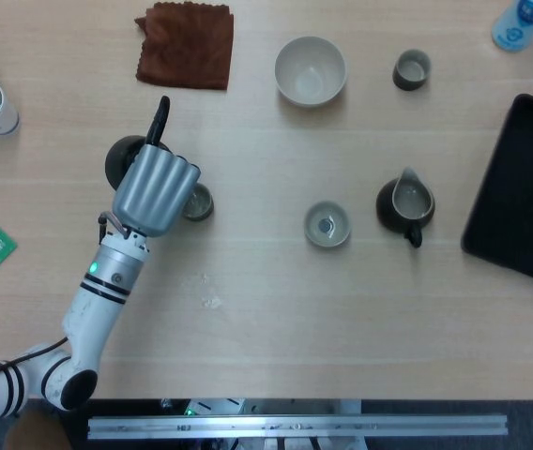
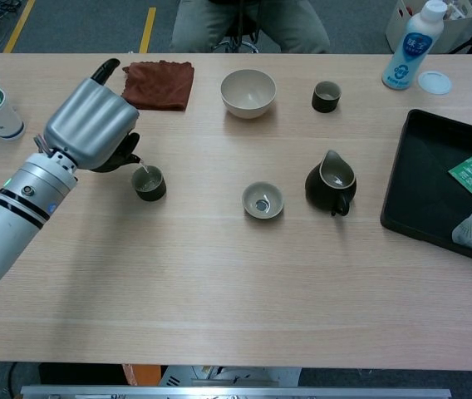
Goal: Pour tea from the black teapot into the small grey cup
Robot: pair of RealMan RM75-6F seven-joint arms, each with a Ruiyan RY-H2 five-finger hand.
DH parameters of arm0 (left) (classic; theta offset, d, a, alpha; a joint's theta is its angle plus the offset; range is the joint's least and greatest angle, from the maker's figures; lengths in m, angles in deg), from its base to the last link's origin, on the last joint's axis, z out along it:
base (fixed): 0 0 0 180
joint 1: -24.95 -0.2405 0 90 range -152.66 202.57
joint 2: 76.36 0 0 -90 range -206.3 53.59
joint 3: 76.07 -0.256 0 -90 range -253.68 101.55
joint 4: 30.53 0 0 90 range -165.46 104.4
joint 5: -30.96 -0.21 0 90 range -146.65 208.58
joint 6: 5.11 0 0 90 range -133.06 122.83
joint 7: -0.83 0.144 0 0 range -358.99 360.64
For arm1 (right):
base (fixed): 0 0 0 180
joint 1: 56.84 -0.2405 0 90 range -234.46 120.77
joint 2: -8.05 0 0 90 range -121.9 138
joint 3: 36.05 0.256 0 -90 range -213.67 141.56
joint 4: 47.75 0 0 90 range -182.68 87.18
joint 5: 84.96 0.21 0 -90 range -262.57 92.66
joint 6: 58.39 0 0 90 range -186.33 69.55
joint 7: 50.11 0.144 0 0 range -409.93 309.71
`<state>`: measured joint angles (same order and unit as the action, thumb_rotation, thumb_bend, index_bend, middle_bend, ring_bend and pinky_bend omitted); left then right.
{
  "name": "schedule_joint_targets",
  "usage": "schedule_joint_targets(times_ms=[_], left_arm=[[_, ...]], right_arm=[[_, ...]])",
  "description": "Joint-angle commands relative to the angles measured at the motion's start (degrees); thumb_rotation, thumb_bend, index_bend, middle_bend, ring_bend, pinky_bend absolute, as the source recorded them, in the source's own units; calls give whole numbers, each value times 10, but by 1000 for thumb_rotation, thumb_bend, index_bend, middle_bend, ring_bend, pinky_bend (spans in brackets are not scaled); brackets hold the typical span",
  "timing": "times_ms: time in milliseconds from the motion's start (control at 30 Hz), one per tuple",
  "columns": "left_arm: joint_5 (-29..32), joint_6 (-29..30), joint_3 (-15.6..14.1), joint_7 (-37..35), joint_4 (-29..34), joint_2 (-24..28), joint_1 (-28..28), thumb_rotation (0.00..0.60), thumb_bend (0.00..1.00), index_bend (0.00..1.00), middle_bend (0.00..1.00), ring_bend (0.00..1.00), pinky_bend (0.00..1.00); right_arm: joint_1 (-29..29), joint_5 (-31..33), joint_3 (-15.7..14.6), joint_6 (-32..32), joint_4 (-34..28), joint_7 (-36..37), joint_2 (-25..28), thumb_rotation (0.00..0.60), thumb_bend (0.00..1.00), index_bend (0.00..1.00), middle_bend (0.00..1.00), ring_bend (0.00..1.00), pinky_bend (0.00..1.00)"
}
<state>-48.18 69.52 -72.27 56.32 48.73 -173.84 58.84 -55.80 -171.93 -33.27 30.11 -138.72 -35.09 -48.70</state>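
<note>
At the left of the frame, the left hand (image 2: pixel 91 125) holds the black teapot (image 1: pixel 124 159), tipped with its spout just over the small grey cup (image 2: pixel 149 183) on the tabletop (image 2: pixel 236 283).

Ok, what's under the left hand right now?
The black teapot, held by the left hand with its spout over the small grey cup. The hand covers most of the pot; its lid isn't visible.

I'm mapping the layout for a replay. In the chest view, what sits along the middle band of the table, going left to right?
Left hand holding the black teapot → small grey cup → pale shallow cup → dark pitcher → black tray.
</note>
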Motion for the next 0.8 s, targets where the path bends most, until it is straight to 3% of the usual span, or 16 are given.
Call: schedule_joint_targets(times_ms=[33, 800], left_arm=[[0, -2, 2, -2, 1, 1, -1, 533, 502, 887, 1000, 788, 96], [71, -31, 46, -105, 51, 25, -15, 518, 502, 879, 1000, 785, 96]], right_arm=[[0, 0, 0, 1, 0, 0, 0, 600, 0, 429, 362, 210, 229], [-3, 0, 1, -4, -10, -7, 2, 600, 0, 429, 363, 210, 229]])
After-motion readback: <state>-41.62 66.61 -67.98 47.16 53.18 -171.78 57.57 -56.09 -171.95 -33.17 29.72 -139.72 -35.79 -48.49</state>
